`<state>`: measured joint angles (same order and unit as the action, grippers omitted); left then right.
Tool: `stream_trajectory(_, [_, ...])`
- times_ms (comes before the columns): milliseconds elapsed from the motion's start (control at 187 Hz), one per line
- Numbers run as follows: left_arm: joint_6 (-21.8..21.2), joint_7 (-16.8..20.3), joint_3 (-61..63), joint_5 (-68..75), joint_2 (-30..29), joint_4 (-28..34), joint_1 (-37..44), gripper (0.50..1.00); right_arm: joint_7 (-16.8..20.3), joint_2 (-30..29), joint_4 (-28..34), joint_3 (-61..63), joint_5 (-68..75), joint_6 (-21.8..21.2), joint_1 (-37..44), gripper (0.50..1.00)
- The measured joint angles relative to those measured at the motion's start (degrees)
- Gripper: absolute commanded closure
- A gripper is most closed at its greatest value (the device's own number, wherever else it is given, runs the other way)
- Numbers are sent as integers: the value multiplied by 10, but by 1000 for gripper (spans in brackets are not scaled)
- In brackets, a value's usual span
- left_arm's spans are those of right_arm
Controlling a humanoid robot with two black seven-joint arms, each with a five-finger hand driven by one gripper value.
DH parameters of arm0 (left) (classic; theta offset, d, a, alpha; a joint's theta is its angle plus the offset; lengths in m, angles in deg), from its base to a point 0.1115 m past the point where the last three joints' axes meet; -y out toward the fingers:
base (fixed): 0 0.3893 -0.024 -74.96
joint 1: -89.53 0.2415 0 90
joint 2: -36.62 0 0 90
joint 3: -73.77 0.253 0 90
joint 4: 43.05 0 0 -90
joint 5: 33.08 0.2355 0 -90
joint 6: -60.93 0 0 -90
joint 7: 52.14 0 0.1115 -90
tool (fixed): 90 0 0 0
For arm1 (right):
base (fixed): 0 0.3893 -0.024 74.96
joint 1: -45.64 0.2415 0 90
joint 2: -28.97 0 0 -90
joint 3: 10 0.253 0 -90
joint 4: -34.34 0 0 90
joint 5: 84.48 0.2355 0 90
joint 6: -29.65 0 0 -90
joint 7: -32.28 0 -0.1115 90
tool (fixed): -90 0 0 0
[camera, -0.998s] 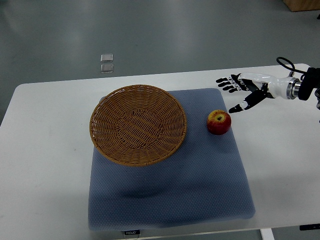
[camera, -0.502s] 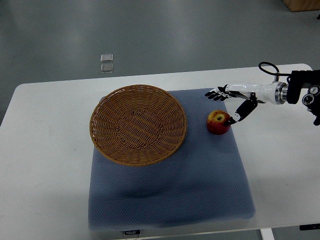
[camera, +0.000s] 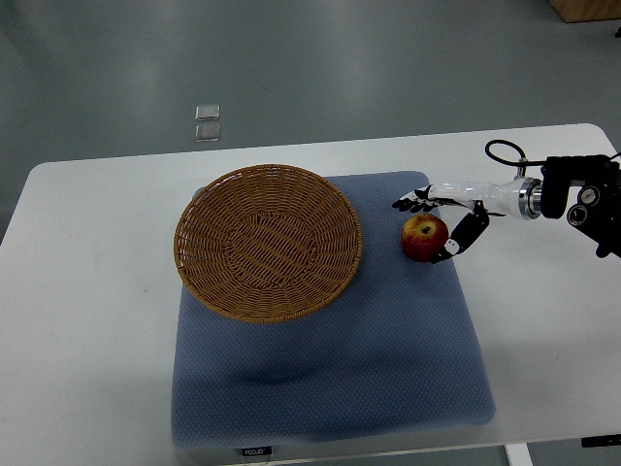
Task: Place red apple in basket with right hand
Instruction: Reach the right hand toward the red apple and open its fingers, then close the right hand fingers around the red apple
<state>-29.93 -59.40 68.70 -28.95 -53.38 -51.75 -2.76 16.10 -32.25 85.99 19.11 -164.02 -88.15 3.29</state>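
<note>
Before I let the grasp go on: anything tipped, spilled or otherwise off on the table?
Nothing stands out. The basket sits upright and empty on the blue mat. The red apple rests stem up on the mat, right of the basket and apart from it. The right hand is open around the apple.

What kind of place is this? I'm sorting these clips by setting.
Probably a lab or test room, not a home: a plain white table on a bare grey floor, a blue mat carrying only a wicker basket and a red apple, staged for the robot's right hand.
</note>
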Motion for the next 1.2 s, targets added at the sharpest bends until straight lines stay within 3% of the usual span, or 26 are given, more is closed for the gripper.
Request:
stream_trajectory(331, [0, 0, 0, 0, 0, 3, 0, 500, 0, -1, 0, -2, -3, 15, -2, 623])
stream_trajectory(683, [0, 0, 0, 0, 0, 2, 0, 500, -9, 0, -3, -37, -19, 31, -2, 638])
stream_trajectory(689, [0, 0, 0, 0, 0, 2, 0, 500, -9, 0, -3, -37, -19, 32, -2, 664])
stream_trajectory(758, [0, 0, 0, 0, 0, 2, 0, 500, -10, 0, -5, -39, -21, 37, -2, 720])
stream_trajectory(795, [0, 0, 0, 0, 0, 2, 0, 500, -11, 0, -5, -39, -22, 40, -2, 775])
stream_trajectory(843, [0, 0, 0, 0, 0, 3, 0, 500, -11, 0, -6, -39, -22, 42, -1, 775])
stream_trajectory(849, [0, 0, 0, 0, 0, 3, 0, 500, -11, 0, -6, -39, -22, 42, -1, 835])
stream_trajectory(945, [0, 0, 0, 0, 0, 3, 0, 500, -11, 0, -7, -39, -22, 43, 0, 967])
stream_trajectory(998, [0, 0, 0, 0, 0, 3, 0, 500, -11, 0, -7, -39, -22, 43, 1, 967])
stream_trajectory(1009, [0, 0, 0, 0, 0, 3, 0, 500, -11, 0, -7, -39, -22, 43, 1, 1000])
stream_trajectory(1201, [0, 0, 0, 0, 0, 3, 0, 500, -20, -2, -5, -30, -12, 61, 25, 1000])
